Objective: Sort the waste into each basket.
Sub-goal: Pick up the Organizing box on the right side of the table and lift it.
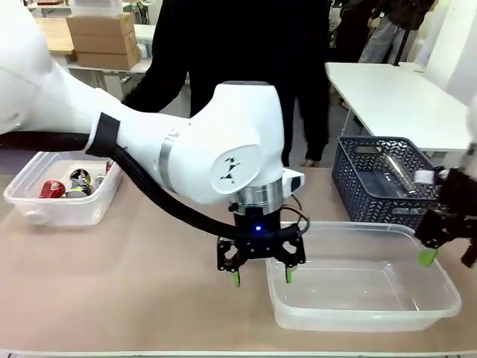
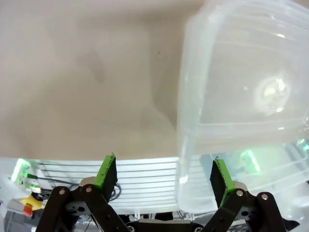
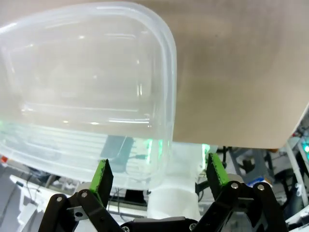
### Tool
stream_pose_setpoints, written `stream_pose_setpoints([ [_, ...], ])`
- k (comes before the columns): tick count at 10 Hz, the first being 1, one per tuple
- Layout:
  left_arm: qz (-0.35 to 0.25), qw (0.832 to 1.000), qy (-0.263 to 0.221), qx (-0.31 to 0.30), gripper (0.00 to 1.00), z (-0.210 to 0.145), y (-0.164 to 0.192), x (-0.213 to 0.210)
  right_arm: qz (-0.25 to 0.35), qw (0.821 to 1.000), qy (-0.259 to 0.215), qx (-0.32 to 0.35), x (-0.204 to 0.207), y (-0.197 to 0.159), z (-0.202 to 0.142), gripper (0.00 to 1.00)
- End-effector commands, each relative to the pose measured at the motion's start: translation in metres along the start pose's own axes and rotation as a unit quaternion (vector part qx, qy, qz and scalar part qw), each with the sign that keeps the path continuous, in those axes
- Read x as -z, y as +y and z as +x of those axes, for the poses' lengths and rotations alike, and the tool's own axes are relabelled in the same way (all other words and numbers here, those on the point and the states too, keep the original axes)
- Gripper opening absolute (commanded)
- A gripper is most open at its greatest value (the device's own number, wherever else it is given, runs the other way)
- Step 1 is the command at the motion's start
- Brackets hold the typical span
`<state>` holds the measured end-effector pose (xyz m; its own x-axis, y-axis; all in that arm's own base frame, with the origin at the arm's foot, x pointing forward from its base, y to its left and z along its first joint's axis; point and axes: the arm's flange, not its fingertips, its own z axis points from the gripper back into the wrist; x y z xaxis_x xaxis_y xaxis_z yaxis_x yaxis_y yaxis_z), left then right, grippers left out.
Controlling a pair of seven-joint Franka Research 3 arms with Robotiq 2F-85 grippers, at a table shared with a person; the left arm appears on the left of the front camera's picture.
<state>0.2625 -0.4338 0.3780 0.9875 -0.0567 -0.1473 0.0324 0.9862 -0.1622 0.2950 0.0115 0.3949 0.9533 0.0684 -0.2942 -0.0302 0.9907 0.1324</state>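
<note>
An empty clear tub [image 1: 350, 317] lies at the table's front right. My left gripper [image 1: 262, 277] hangs open over its left end, one green finger inside the rim and one outside. My right gripper [image 1: 449, 253] is open at the tub's right end. A second clear tub [image 1: 45, 212] at the far left holds a crushed red can [image 1: 52, 189] and silvery cans [image 1: 78, 179]. The left wrist view has the left gripper [image 2: 164, 164] open beside the tub [image 2: 241, 96]. The right wrist view has the right gripper [image 3: 158, 166] open astride the tub's corner [image 3: 164, 87].
A dark blue mesh basket [image 1: 358, 186] behind the empty tub holds clear plastic bottles [image 1: 395, 170]. A person in dark clothes [image 1: 246, 45] stands at the far side, one hand [image 1: 309, 160] near the table's edge. Bare tabletop [image 1: 141, 261] stretches between the two tubs.
</note>
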Motion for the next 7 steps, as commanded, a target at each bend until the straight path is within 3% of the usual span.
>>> stream_pose_setpoints([
  [1,0.02,0.999,-0.039,-0.033,1.0,0.01,0.011,0.008,0.012,0.999,0.03,-0.01,0.044,-0.004,0.018,1.0],
  [3,0.013,0.998,-0.05,-0.026,1.0,0.016,0.015,0.007,0.015,0.999,0.032,0.011,0.064,-0.017,0.009,1.0],
  [5,0.022,0.999,-0.047,-0.013,1.0,0.023,0.014,0.013,0.027,0.999,0.006,0.021,0.063,-0.021,-0.007,1.0],
  [6,0.025,0.999,-0.046,-0.006,0.62,0.024,0.014,0.017,0.02,1.0,-0.012,0.017,0.061,-0.02,-0.008,0.42],
  [7,0.025,0.998,-0.053,-0.008,0.42,0.023,0.014,0.017,0.015,1.0,-0.019,0.009,0.062,-0.017,-0.01,0.41],
])
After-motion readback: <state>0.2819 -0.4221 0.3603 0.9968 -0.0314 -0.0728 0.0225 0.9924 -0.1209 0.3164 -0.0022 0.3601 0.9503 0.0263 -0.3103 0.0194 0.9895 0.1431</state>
